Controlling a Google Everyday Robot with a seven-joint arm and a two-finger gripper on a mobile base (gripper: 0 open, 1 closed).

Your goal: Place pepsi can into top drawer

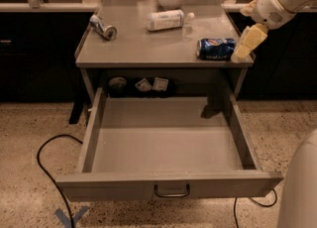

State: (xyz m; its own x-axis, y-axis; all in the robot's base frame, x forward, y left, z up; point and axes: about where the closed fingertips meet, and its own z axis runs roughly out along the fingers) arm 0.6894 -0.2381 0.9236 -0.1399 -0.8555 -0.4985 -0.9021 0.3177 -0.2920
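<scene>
The top drawer [168, 145] stood pulled wide open at six o'clock, a few small dark items at the back inside. Above it, the surface [148, 43] carried the pepsi can [216, 48], lying on its side toward two o'clock, near the front edge. My claw [249, 42] hung just beside the can at its three o'clock; it was open and empty. I judged the can light, thin-walled, slick and apt to roll, so best gripped gently across its middle.

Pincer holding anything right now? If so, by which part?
No, nothing. The pincer sits beside one end of the pepsi can, which lies on the tabletop.
</scene>
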